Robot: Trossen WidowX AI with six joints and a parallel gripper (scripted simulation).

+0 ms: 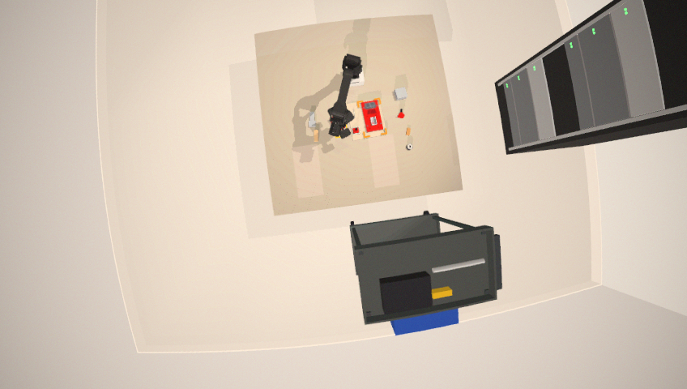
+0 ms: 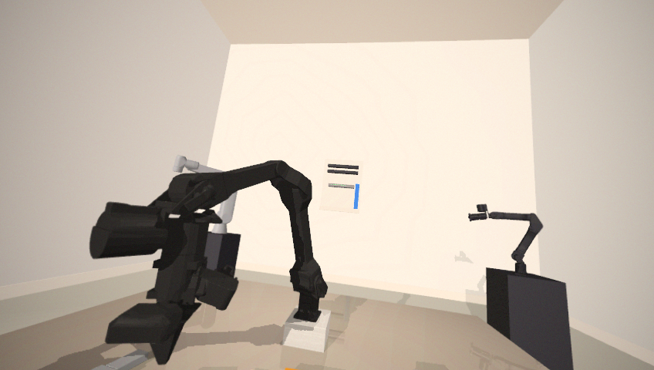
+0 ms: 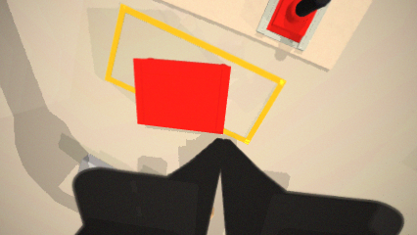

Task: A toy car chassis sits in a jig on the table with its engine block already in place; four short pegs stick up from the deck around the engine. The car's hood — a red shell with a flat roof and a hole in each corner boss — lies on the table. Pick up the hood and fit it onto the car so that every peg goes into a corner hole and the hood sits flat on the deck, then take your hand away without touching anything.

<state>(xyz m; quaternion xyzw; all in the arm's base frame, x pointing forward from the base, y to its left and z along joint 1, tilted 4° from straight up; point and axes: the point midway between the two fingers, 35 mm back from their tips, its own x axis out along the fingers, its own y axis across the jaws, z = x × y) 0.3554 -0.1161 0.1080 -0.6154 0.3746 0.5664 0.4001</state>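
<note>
We're looking at the closed gripper (image 1: 343,133) (image 2: 162,359) (image 3: 222,145), its fingertips together at the near edge of the red hood (image 3: 181,95), and we see nothing pinched between them. The hood shows its broad, plain red face in the wrist view, overlapping the yellow rectangular outline (image 3: 202,43); we can't tell whether it touches the table (image 1: 327,192) or the fingertips. It's off the car, folks! Over in the top view, the red chassis (image 1: 377,123) sits within the jig's orange corners (image 1: 384,133), the grey engine block (image 1: 373,120) on its deck. Between gripper and chassis we've got a small red piece with a black knob (image 1: 356,130) (image 3: 291,24) on the pale board (image 1: 356,136) (image 3: 333,46). The black arm (image 1: 344,89) (image 2: 250,176) reaches out from its white base (image 1: 356,83) (image 2: 305,339).
</note>
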